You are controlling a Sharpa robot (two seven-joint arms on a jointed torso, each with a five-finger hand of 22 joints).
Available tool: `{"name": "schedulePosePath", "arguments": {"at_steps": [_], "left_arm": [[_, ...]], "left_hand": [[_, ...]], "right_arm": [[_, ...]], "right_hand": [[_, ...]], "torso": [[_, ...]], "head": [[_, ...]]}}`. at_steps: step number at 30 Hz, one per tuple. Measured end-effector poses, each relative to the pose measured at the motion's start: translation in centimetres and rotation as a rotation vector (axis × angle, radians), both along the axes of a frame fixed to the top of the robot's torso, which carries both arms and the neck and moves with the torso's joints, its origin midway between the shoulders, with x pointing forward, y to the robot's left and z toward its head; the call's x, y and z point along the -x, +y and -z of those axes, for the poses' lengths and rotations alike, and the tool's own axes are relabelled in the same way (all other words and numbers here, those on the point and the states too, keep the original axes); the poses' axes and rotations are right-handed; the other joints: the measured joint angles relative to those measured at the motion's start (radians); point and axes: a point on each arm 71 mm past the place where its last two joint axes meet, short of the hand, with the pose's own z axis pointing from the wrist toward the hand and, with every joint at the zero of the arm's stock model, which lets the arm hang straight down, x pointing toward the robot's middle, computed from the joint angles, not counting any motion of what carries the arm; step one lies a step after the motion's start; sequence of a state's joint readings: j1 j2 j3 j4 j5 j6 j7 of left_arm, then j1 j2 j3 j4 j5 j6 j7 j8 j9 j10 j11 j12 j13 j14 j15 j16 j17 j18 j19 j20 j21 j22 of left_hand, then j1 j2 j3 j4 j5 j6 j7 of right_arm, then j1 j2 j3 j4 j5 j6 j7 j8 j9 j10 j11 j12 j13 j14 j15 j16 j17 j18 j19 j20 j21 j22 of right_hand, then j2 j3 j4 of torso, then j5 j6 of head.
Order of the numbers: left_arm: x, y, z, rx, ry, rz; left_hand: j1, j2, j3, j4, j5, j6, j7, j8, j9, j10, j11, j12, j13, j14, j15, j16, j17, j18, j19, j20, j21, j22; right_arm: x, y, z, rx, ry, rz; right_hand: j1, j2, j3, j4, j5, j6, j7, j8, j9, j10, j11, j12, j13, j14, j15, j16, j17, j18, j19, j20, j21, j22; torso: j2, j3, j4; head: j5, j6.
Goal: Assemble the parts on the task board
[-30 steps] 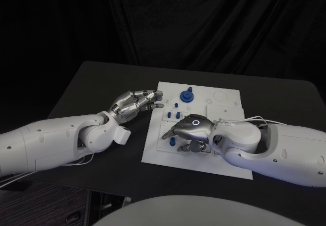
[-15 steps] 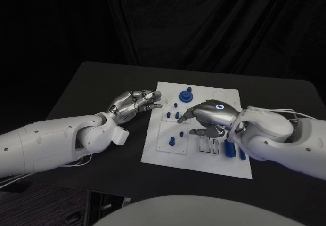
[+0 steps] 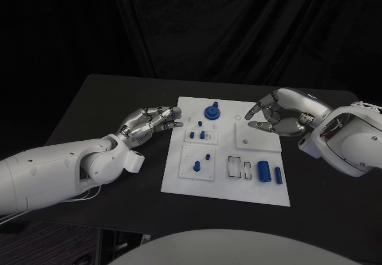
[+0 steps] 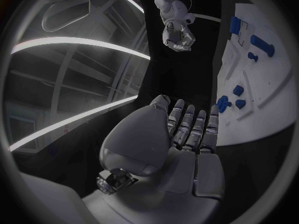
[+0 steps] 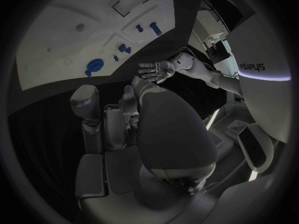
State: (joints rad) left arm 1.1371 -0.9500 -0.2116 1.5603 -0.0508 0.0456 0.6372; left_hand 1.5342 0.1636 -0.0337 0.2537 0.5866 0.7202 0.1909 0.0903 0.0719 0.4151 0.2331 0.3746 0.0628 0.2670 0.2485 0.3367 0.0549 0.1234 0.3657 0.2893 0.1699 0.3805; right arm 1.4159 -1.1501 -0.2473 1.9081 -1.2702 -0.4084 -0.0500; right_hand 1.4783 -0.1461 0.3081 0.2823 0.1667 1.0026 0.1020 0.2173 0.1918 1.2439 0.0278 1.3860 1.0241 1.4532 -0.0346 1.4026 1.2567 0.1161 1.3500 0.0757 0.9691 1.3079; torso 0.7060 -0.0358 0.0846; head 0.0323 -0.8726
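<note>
board (image 3: 227,190): white plate mid-table, near edge well back from table (image 3: 95,105) front; bare black strip on both sides
near parts: two blue pegs (image 3: 270,172) lying flat, right near quadrant; small pegs (image 3: 202,161) upright, left near block
left hand (image 3: 149,122): just off board's left edge, fingers loosely curled, holding nothing
right hand (image 3: 280,114): above board's far right corner, fingers apart, empty
far part: round blue knob (image 3: 212,111) upright between the hands

Two-armed robot, white shells with silver hands.
Left arm (image 3: 56,174): glossy white rounded casing, small dark screw dots, thin white cable underneath. Right arm (image 3: 354,141): matching white shell, white cables at the wrist. Left hand (image 3: 149,122) and right hand (image 3: 282,113): silver metal, segmented fingers.
</note>
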Motion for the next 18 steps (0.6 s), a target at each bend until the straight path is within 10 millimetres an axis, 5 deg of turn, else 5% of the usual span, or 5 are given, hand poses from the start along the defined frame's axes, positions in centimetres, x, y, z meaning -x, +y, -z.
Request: {"name": "schedulePosePath", "arguments": {"at_steps": [4,5,10,13,18], "left_arm": [[0.0,-0.1,-0.1,0.006,-0.01,-0.002],[0.0,-0.1,-0.1,0.007,-0.012,-0.002],[0.0,0.1,-0.1,0.009,-0.018,-0.006],[0.0,0.2,-0.1,0.009,-0.019,-0.008],[0.0,0.2,-0.1,0.009,-0.019,-0.008]], "left_hand": [[0.0,0.0,0.003,0.003,0.001,0.0,0.0,0.004,0.0,0.0,0.0,0.0,0.001,0.0,0.0,0.0,0.0,0.0,0.004,0.004,0.0,0.0],[0.0,0.0,0.003,0.002,0.001,0.0,0.0,0.004,0.0,0.002,0.002,0.004,0.001,0.0,0.0,0.004,0.0,0.0,0.004,0.004,0.0,0.001],[0.0,0.0,0.006,0.0,0.006,0.0,0.0,0.004,0.0,0.004,0.003,0.005,0.001,0.0,0.0,0.004,0.0,0.0,0.004,0.004,0.004,0.001],[0.0,0.0,0.008,0.003,0.006,0.0,0.0,0.004,0.0,0.004,0.003,0.005,0.001,0.0,0.0,0.004,0.0,0.0,0.007,0.0,0.004,0.001],[0.0,0.0,0.008,0.003,0.006,0.0,0.0,0.004,0.0,0.007,0.007,0.004,0.001,0.0,0.0,0.004,0.0,0.0,0.007,0.0,0.004,0.001]], "right_arm": [[0.3,-1.9,2.2,0.019,0.148,0.105],[0.4,-2.2,2.6,0.026,0.177,0.125],[1.0,-3.8,4.6,0.07,0.289,0.219],[1.5,-4.5,5.4,0.104,0.331,0.265],[2.4,-4.6,6.3,0.18,0.339,0.302]], "right_hand": [[-0.131,0.017,-0.072,0.007,0.027,0.003,0.001,0.042,0.029,0.102,0.0,0.086,0.253,0.009,0.002,0.071,0.05,-0.002,0.025,0.002,0.064,0.0],[-0.156,0.021,-0.086,0.007,0.03,0.003,0.0,0.051,0.035,0.126,-0.001,0.098,0.272,0.011,0.0,0.091,0.051,-0.021,0.043,0.0,0.105,0.0],[-0.236,0.029,-0.136,0.009,0.042,-0.004,-0.022,0.121,0.086,0.22,-0.019,0.171,0.284,0.012,-0.018,0.159,0.051,-0.047,0.113,-0.018,0.304,0.0],[-0.31,0.013,-0.166,0.012,0.037,-0.013,-0.038,0.199,0.153,0.221,-0.025,0.182,0.284,0.012,-0.027,0.166,0.051,-0.062,0.117,-0.026,0.409,0.0],[-0.382,-0.025,-0.173,0.016,0.022,-0.051,-0.054,0.331,0.281,0.225,-0.039,0.182,0.284,0.011,-0.032,0.166,0.051,-0.062,0.117,-0.033,0.4,0.0]], "torso": [[0.002,-0.0005,0.0013],[0.003,-0.0006,0.0015],[0.004,-0.0009,0.0007],[0.004,-0.0006,-0.0006],[0.004,0.0012,0.001]], "head": [[-0.026,0.0],[-0.034,0.0],[-0.064,0.0],[-0.086,0.0],[-0.117,0.0]]}}
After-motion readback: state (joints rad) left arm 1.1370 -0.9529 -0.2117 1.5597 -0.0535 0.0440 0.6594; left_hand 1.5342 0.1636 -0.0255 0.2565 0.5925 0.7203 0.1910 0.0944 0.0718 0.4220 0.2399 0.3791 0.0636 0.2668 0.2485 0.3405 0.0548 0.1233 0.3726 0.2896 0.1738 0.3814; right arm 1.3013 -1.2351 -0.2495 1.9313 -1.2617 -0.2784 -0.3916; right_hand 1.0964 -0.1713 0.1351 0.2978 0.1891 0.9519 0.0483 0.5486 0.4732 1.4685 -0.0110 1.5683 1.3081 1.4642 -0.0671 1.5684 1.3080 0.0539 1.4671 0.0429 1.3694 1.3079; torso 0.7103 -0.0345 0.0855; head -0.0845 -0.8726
